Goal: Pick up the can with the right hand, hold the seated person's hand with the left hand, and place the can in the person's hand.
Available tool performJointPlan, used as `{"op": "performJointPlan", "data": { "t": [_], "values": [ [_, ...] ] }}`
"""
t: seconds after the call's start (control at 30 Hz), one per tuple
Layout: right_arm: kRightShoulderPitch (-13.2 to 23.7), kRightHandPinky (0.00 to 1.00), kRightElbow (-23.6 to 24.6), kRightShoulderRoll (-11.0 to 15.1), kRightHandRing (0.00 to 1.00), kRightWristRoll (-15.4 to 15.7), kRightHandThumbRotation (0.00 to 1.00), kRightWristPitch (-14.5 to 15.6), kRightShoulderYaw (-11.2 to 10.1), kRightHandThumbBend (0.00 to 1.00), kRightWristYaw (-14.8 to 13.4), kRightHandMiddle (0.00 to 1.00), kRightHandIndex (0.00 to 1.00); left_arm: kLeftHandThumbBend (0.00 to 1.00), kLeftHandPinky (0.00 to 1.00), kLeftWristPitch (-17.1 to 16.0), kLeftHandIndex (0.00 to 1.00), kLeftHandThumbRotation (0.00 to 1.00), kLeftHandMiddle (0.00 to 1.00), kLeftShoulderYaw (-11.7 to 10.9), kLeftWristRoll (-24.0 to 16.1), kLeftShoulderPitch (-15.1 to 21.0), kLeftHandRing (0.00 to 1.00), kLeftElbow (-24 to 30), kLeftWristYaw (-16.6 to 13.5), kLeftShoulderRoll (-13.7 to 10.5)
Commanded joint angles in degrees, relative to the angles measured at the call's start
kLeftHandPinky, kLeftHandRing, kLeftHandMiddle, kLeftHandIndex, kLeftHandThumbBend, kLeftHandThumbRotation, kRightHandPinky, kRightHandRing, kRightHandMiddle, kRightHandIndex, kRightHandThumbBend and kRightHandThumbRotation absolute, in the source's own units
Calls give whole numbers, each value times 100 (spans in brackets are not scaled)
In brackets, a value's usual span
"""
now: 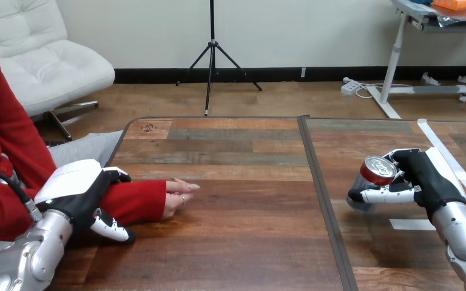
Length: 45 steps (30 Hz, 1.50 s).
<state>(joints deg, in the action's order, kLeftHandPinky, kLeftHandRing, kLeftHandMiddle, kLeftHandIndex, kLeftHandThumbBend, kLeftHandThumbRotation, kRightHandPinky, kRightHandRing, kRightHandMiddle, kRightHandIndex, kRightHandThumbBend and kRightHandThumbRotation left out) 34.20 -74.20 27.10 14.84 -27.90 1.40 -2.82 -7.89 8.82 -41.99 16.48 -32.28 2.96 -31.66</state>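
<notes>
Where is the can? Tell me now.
Head view, right side: the can is gripped in the right robot hand, over the table, on its right half near the white tape.

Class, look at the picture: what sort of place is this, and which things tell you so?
Probably a robot handover test bench: a wooden table, the right hand gripping a can, the left hand open over a seated person's forearm.

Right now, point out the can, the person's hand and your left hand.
can point(373, 176): head view, red side wall.
person's hand point(178, 195): head view, back of the hand.
left hand point(74, 180): head view, white shell on its back.
</notes>
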Motion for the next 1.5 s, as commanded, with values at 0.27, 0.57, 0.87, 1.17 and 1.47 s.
{"op": "performJointPlan", "data": {
  "t": [0.27, 0.57, 0.87, 1.17, 1.47],
  "values": [
    [583, 29, 276, 93, 34, -162, 0, -162, -118, 84, -68, 39, 46, 86, 58, 88, 68, 0, 69, 148, -39, 447, 65, 110, -218, -132],
    [574, 25, 293, 81, 29, -163, 0, -188, -118, 85, -108, 36, 45, 84, 52, 176, 64, 0, 63, 283, -118, 529, 59, 15, -353, -100],
    [565, 26, 297, 74, 31, -205, 0, -209, -138, 85, -56, 38, 45, 81, 49, 211, 62, 0, 60, 443, -232, 605, 55, -132, -552, -54],
    [562, 32, 303, 68, 36, -243, 0, -204, -139, 84, -37, 41, 45, 81, 43, 340, 58, 0, 54, 668, -441, 716, 48, -285, -878, -9],
    [557, 29, 325, 66, 33, -264, 0, -209, -130, 84, -39, 39, 46, 78, 40, 396, 54, 0, 49, 790, -441, 814, 43, -430, -1009, 62]
  ]
}}
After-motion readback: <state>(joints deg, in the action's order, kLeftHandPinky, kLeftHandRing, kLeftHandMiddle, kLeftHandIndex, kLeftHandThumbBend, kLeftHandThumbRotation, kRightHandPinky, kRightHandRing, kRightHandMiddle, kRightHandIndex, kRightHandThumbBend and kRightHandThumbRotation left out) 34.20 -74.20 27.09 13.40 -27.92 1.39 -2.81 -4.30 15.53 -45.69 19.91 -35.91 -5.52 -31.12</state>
